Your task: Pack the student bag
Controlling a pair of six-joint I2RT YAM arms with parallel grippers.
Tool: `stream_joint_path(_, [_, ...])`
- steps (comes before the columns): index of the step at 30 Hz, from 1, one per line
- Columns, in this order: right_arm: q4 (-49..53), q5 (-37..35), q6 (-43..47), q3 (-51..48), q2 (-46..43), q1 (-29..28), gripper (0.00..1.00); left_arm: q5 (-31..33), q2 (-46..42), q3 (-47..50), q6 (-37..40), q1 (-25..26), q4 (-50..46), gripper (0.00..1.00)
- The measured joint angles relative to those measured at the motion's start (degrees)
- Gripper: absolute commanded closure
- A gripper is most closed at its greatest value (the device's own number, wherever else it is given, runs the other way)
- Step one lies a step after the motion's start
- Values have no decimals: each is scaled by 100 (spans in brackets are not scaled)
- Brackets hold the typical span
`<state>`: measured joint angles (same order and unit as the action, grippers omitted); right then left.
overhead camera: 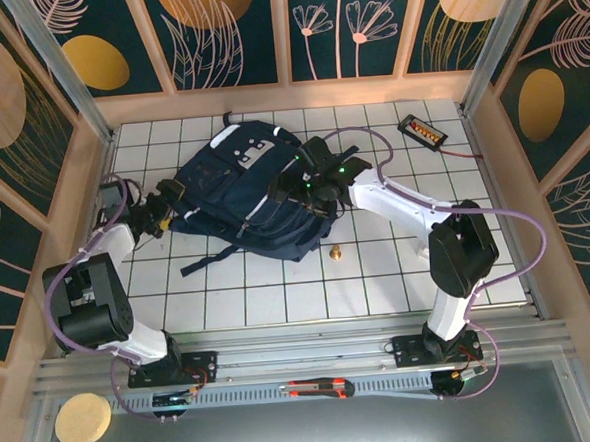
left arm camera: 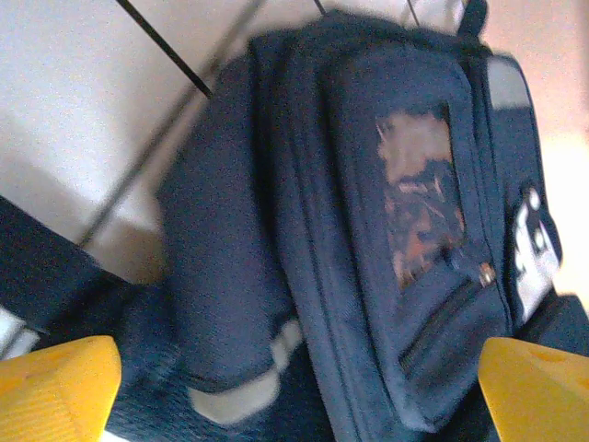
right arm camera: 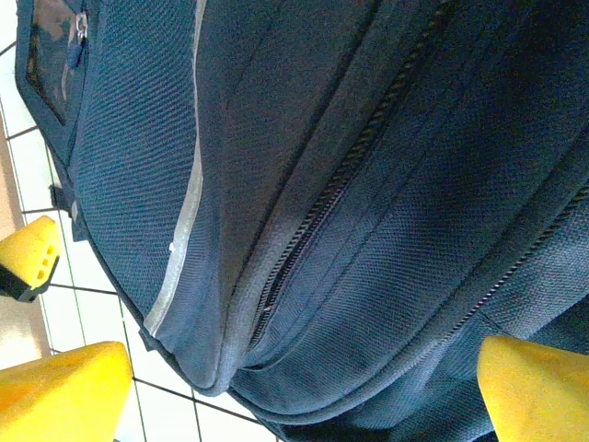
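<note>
Top external view: the student bag (overhead camera: 248,194) was pictured lying flat on the white tiled table (overhead camera: 379,286), left of centre and towards the far wall, with its grey patch (overhead camera: 246,156) turned upward and a black strap (overhead camera: 209,258) trailed out towards the near edge. The left gripper (overhead camera: 164,214) was seen at the bag's left side and the right gripper (overhead camera: 308,185) over its right side.

In the left wrist view, the bag (left arm camera: 368,230) was shown just ahead of the left gripper (left arm camera: 294,405). Its yellow fingertips (left arm camera: 55,387) were spread wide to either side of the frame and nothing was clamped between them. A front pocket (left arm camera: 419,203) with a shiny panel and the grey patch (left arm camera: 534,249) were caught, slightly blurred.

In the right wrist view, the navy fabric of the bag (right arm camera: 414,184) was seen very close to the right gripper (right arm camera: 304,396). Its fingertips (right arm camera: 538,387) were likewise held wide apart, with nothing gripped; whether they touched the cloth could not be told. A zip (right arm camera: 313,221) was seen running diagonally across the fabric beside a grey stripe (right arm camera: 179,230).

Elsewhere on the table, a small brass piece (overhead camera: 335,251) was left just off the bag's near right corner, and a black box (overhead camera: 422,130) was set well apart near the far right corner. A utility knife (overhead camera: 320,388) was laid on the rail between the arm bases, and a round tan disc (overhead camera: 83,418) was seen at the lower left.
</note>
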<state>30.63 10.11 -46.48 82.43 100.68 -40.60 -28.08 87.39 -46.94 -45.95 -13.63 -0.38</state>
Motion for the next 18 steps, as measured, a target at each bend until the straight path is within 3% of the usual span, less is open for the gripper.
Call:
stream_joint_path(12, [271,-111,-59,52,11,22,3,-321,1325,-343,-17,-138,503,1])
stream_joint_path(18, [334,-127,-59,249,101,76,3,-658,1622,-358,-365,-149,1158,7])
